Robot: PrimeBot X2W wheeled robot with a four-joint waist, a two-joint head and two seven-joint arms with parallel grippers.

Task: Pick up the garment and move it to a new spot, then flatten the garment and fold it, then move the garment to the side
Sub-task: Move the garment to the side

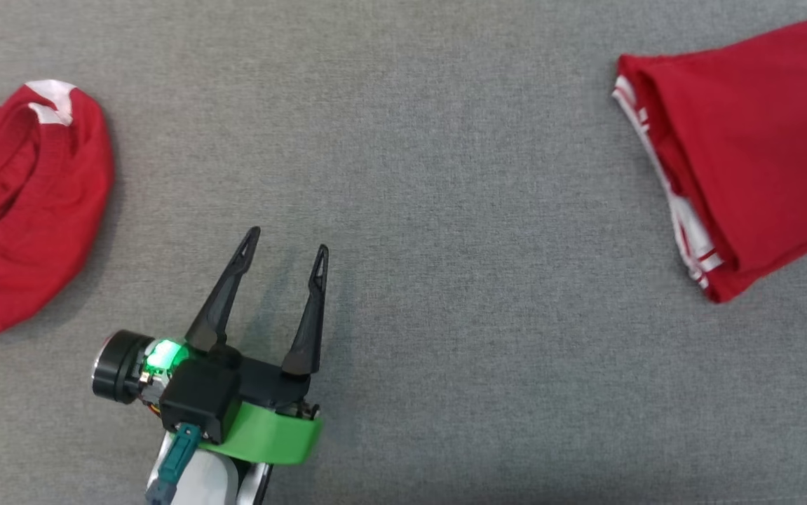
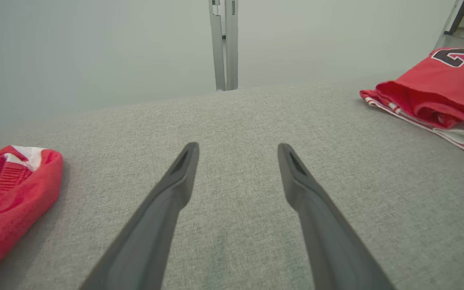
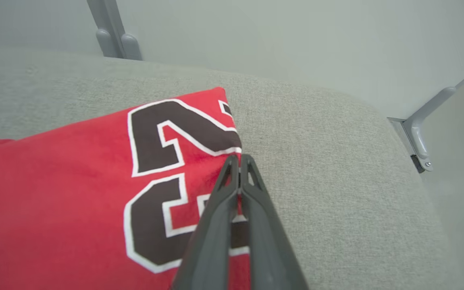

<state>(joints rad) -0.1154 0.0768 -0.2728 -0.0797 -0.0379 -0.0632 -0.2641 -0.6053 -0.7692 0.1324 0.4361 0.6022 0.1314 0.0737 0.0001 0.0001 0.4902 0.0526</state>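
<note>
Grey woven surface [image 1: 445,175] runs through all views. A crumpled red cloth with white trim [image 1: 17,210] lies at its left side, partly cut off by the frame. Pale wall [image 2: 94,48] behind. Grey metal post [image 2: 232,44] stands at the far edge, and a grey bracket [image 3: 416,137] at a corner.

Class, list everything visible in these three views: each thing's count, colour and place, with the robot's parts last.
folded jersey: one, red with dark white-edged numbers, right side of surface
crumpled garment: one, red with white trim, left side of surface
padded surface: one, grey fabric, under both garments
metal posts: at least two, grey, beyond the surface's far edge
left gripper: one, dark fingers, open, over bare surface between the garments
right gripper: one, dark fingers, shut, tips at the jersey's edge
</note>
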